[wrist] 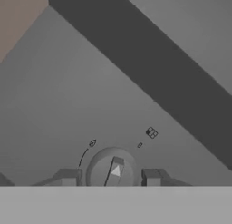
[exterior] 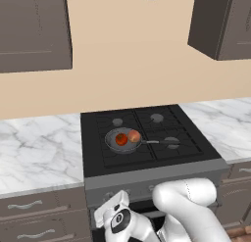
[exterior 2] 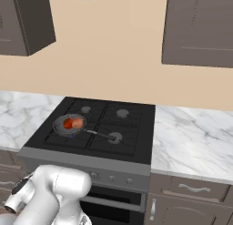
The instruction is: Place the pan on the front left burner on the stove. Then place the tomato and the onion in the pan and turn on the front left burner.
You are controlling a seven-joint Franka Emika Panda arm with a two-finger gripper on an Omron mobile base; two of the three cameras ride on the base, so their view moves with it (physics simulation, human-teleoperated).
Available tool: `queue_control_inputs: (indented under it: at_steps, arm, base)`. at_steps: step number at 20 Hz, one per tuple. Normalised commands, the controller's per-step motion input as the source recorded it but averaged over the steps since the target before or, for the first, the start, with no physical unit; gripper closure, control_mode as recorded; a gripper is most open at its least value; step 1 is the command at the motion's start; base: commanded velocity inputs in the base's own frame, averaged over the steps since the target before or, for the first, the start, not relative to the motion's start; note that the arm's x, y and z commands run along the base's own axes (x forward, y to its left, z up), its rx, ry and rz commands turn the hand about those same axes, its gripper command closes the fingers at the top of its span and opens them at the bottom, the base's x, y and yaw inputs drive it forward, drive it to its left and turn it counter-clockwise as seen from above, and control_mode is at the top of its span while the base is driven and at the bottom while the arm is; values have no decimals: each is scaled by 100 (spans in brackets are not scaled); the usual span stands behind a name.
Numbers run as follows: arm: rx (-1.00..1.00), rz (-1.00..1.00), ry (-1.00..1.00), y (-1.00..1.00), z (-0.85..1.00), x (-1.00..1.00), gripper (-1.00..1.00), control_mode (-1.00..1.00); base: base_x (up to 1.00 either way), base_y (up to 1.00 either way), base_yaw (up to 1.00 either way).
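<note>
The pan [exterior: 122, 140] sits on the front left burner [exterior: 113, 149] of the stove [exterior: 147, 160], left of centre in the left base view and in the left middle of the right base view, its long thin handle [exterior: 159, 142] pointing toward the right side of the frame. Inside the pan lie the tomato [exterior: 121, 138] and the onion [exterior: 134, 135], touching each other, the tomato nearer the left of the frame and the onion just to its right. White marble surface [exterior: 34, 153] runs along both sides of the stove, with dark cabinets [exterior: 32, 28] in the upper corners. The arm bends low in front of the stove, at the bottom of both base views, its hand down against the grey front panel [exterior: 162, 180]. In the hand view the gripper [wrist: 111, 177] is at the bottom centre of the frame, its two grey fingers [wrist: 68, 177] standing on either side of a round grey knob [wrist: 112, 169] with a raised pointer, close beside its rim; the fingers look set around the knob, though whether they press on it I cannot tell. Small markings are printed on the panel around the knob, and the dark cooktop edge crosses the upper right of that frame as a slanting band.
</note>
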Motion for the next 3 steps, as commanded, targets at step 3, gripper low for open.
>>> queue_control_inputs:
  at_steps: [3]
  arm:
    - [-8, 0, 0, 0, 0, 0, 100, -100]
  base:
    - [0, 0, 0]
